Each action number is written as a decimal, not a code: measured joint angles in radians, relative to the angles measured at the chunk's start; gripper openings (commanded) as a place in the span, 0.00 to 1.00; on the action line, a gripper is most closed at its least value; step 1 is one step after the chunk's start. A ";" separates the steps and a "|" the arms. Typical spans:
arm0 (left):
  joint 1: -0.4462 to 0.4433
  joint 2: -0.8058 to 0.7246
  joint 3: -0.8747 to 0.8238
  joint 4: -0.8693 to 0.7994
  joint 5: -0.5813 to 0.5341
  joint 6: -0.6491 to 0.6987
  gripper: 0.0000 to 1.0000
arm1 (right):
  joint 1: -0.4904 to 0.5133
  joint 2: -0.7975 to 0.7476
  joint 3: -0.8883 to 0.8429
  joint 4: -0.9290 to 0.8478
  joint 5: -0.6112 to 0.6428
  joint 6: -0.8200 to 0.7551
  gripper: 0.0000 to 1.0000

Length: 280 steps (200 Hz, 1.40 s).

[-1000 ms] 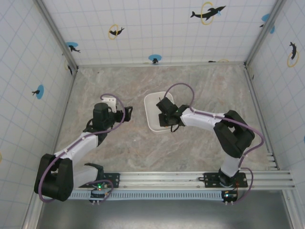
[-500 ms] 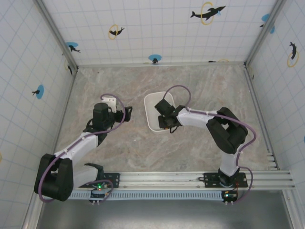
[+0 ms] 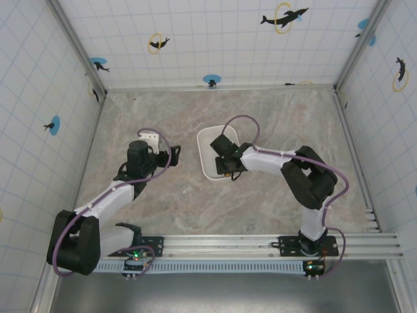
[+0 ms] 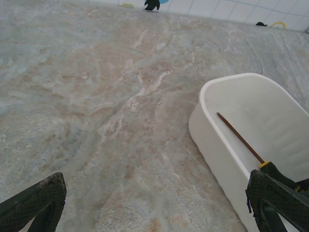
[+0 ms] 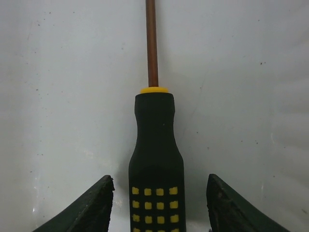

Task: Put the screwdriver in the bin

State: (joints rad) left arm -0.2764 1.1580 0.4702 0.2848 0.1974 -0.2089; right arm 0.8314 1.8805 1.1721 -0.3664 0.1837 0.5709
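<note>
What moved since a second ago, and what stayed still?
The right arm's elbow swung left, toward the bin, while the right end effector edged slightly left over it. Its fingers now stand open on either side of the screwdriver lying in the bin; the earlier top views do not show whether it just let go. The left arm and bin stayed put.

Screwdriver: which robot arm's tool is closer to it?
Right. The right tool is open around the screwdriver handle inside the bin. The left tool sits off the bin's left side, over the table.
</note>
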 measured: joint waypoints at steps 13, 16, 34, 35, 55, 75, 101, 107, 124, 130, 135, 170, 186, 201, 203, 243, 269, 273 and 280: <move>0.000 0.000 0.000 -0.003 0.000 0.003 0.97 | 0.000 -0.004 0.014 -0.027 0.012 -0.013 0.62; 0.000 0.000 0.000 -0.003 -0.001 0.003 0.98 | 0.000 -0.006 0.018 -0.032 0.016 -0.017 0.63; 0.000 -0.002 0.006 -0.011 -0.010 0.008 0.98 | 0.000 -0.029 0.046 -0.085 0.030 -0.051 0.66; 0.000 -0.003 0.007 -0.011 -0.011 0.009 0.98 | 0.000 -0.031 0.048 -0.089 0.031 -0.053 0.66; 0.000 -0.016 0.018 -0.013 -0.035 0.021 0.98 | -0.002 -0.067 0.098 -0.158 0.032 -0.113 0.67; 0.000 -0.037 0.035 -0.013 -0.074 0.046 0.98 | -0.011 -0.126 0.128 -0.203 0.016 -0.192 0.67; 0.000 -0.074 0.042 0.002 -0.154 0.082 0.98 | -0.046 -0.243 0.115 -0.221 0.005 -0.321 0.67; 0.000 -0.082 0.042 0.011 -0.174 0.092 0.98 | -0.061 -0.279 0.097 -0.209 0.009 -0.350 0.67; 0.000 -0.097 0.041 0.039 -0.238 0.124 0.97 | -0.143 -0.407 0.001 -0.148 -0.005 -0.431 0.67; 0.000 -0.101 0.041 0.048 -0.262 0.134 0.97 | -0.186 -0.449 -0.037 -0.124 -0.019 -0.453 0.67; 0.000 -0.103 0.041 0.056 -0.283 0.143 0.97 | -0.221 -0.476 -0.067 -0.100 -0.032 -0.467 0.67; 0.000 -0.105 0.021 0.144 -0.406 0.217 0.97 | -0.505 -0.629 -0.316 0.152 -0.050 -0.536 0.68; 0.000 -0.103 -0.013 0.210 -0.429 0.256 0.97 | -0.554 -0.670 -0.433 0.277 -0.043 -0.566 0.69; 0.005 -0.092 -0.051 0.275 -0.441 0.288 0.97 | -0.583 -0.694 -0.524 0.383 -0.031 -0.585 0.69; 0.006 -0.089 -0.057 0.284 -0.442 0.291 0.97 | -0.585 -0.695 -0.531 0.392 -0.030 -0.586 0.69; 0.090 -0.039 -0.158 0.442 -0.397 0.314 0.97 | -0.695 -0.700 -0.691 0.662 0.014 -0.586 0.69; 0.162 -0.022 -0.213 0.532 -0.340 0.295 0.97 | -0.737 -0.700 -0.774 0.824 0.055 -0.578 0.69; 0.170 -0.018 -0.220 0.544 -0.333 0.290 0.97 | -0.740 -0.700 -0.784 0.846 0.057 -0.576 0.69; 0.182 -0.012 -0.229 0.565 -0.318 0.287 0.97 | -0.746 -0.700 -0.801 0.887 0.061 -0.573 0.69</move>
State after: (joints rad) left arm -0.0944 1.1458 0.2417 0.8497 -0.1204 0.0784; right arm 0.0853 1.1805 0.3710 0.5205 0.2447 -0.0017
